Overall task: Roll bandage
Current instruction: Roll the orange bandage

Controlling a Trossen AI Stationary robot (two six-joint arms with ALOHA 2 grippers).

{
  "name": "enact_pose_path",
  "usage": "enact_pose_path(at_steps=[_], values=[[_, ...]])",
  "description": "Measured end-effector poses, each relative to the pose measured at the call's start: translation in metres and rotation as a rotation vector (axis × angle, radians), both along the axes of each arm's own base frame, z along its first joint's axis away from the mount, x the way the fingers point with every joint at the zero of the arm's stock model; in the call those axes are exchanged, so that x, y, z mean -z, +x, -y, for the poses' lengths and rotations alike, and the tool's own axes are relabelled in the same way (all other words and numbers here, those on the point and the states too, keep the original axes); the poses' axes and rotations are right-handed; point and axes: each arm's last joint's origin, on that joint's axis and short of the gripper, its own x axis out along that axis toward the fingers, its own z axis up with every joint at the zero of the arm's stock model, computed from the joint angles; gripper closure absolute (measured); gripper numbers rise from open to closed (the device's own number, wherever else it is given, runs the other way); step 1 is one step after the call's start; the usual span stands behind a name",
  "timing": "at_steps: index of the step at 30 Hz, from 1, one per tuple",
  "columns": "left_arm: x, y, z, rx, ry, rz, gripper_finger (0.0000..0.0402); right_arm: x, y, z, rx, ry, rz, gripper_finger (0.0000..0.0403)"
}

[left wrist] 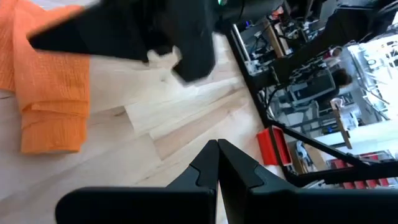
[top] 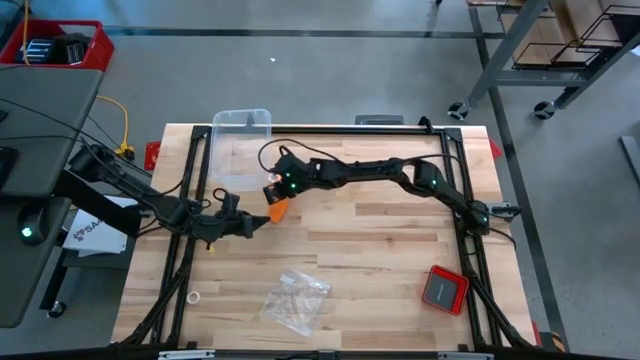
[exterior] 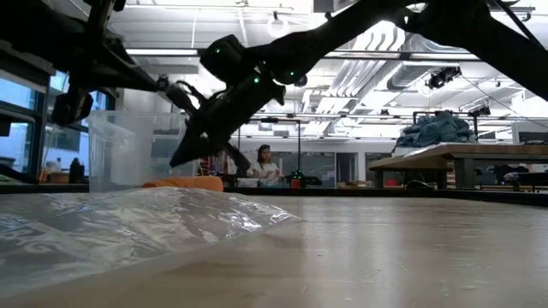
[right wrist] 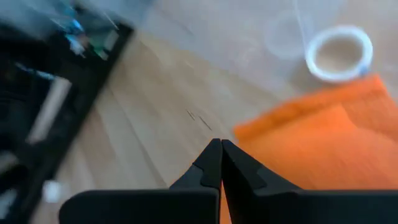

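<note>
Here, both grippers' fingers are clenched empty over the wooden table (top: 380, 250), beside the bandage (top: 279, 209).

A clear plastic bin (top: 240, 135) sits at the far edge of the wooden table (top: 380, 250). A crumpled clear bag (top: 293, 298) lies toward the near edge, a small white ring (top: 194, 297) beside it, a red square device (top: 444, 289) well apart.
</note>
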Motion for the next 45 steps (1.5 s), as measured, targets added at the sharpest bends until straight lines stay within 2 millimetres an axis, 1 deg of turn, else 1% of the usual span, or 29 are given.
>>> enact_pose_path(at_steps=[3, 7, 11, 13, 15, 16, 19, 21, 25, 29, 31, 34, 36, 38, 40, 42, 45], values=[[-0.001, 0.002, 0.001, -0.001, -0.008, 0.015, 0.0401, 0.002, 0.003, 0.001, 0.037, 0.006, 0.021, 0.0403], [-0.001, 0.003, 0.001, -0.01, -0.009, 0.028, 0.0401, 0.025, 0.003, -0.002, 0.065, 0.066, -0.038, 0.0403], [-0.002, 0.003, 0.001, -0.016, -0.012, 0.039, 0.0401, 0.03, 0.001, -0.007, 0.07, 0.097, -0.089, 0.0403], [-0.003, 0.003, 0.001, -0.012, -0.012, 0.039, 0.0402, 0.033, -0.003, -0.011, 0.033, 0.08, -0.158, 0.0403], [-0.003, 0.002, 0.002, -0.012, -0.011, 0.042, 0.0402, 0.03, -0.009, -0.015, -0.033, 0.053, -0.228, 0.0403], [-0.003, 0.002, 0.002, -0.013, -0.009, 0.042, 0.0401, 0.032, -0.013, -0.017, -0.067, 0.048, -0.267, 0.0403], [-0.003, 0.002, 0.003, -0.006, -0.002, 0.045, 0.0401, 0.03, -0.02, -0.021, -0.167, 0.04, -0.33, 0.0403], [-0.004, 0.001, 0.004, -0.006, 0.0, 0.047, 0.0402, 0.024, -0.026, -0.025, -0.236, 0.036, -0.367, 0.0403], [-0.007, 0.002, 0.006, -0.006, 0.02, 0.075, 0.0401, 0.015, -0.041, -0.043, -0.378, -0.007, -0.484, 0.0403], [-0.009, 0.002, 0.006, -0.014, 0.038, 0.088, 0.0401, 0.016, -0.055, -0.065, -0.486, -0.012, -0.585, 0.0403], [-0.009, 0.002, 0.006, -0.014, 0.041, 0.089, 0.0401, 0.017, -0.066, -0.078, -0.499, 0.008, -0.604, 0.0403], [-0.01, 0.003, 0.006, -0.015, 0.043, 0.098, 0.0401, 0.013, -0.09, -0.099, -0.482, 0.034, -0.609, 0.0403], [-0.01, 0.003, 0.006, -0.024, 0.058, 0.102, 0.0401, 0.004, -0.107, -0.106, -0.443, 0.065, -0.59, 0.0403], [-0.009, 0.004, 0.007, -0.03, 0.07, 0.101, 0.0401, -0.012, -0.122, -0.11, -0.408, 0.063, -0.522, 0.0403], [-0.008, 0.006, 0.006, -0.039, 0.077, 0.093, 0.0401, -0.039, -0.134, -0.109, -0.36, 0.048, -0.417, 0.0403], [-0.006, 0.007, 0.006, -0.041, 0.077, 0.083, 0.0401, -0.062, -0.15, -0.107, -0.322, 0.028, -0.362, 0.0403], [-0.003, 0.01, 0.007, -0.028, 0.058, 0.071, 0.0401, -0.079, -0.178, -0.111, -0.219, -0.026, -0.392, 0.0403]])
